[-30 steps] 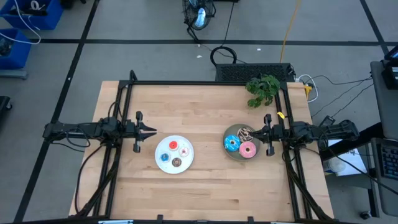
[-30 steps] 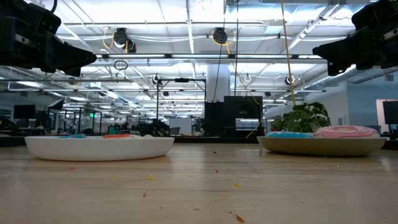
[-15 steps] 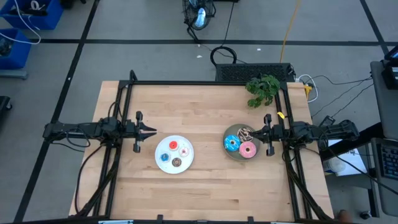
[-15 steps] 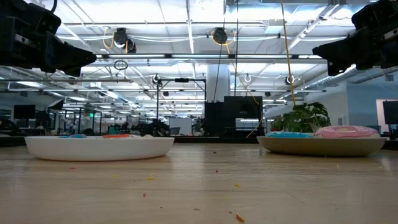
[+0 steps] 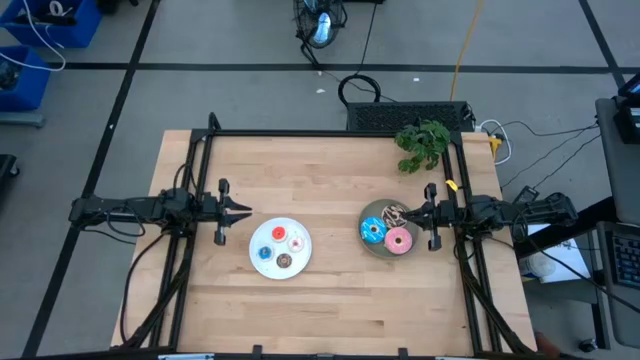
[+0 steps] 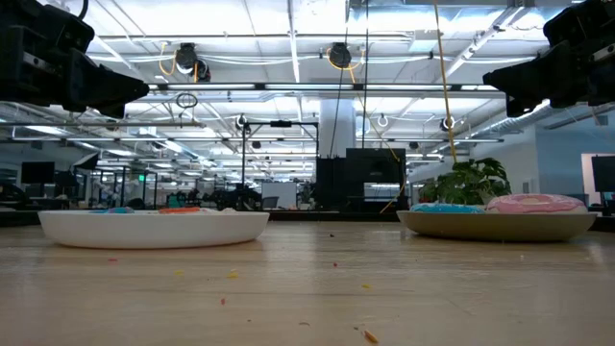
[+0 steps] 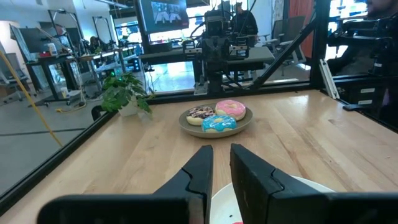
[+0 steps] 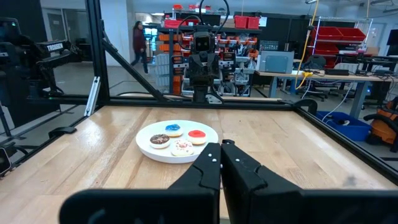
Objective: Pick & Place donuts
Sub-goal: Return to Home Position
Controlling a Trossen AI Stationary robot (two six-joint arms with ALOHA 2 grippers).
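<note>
Three iced ring donuts (image 7: 217,122) on round grey plate (image 6: 500,226).

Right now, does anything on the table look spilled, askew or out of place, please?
Nothing stands out: small donuts sit on the white plate, larger donuts on the grey plate; only tiny crumbs dot the tabletop.

Both arms sit low and level, pointed straight at each other from opposite sides. The left arm (image 5: 130,210) comes in flat, wrist horizontal, and the left gripper (image 5: 244,210) has its fingers (image 7: 198,173) just a crack apart. The right arm (image 5: 520,211) mirrors it, and the right gripper (image 5: 412,213) has its fingers (image 8: 208,163) pressed together. Both are empty, tips well apart.
</note>
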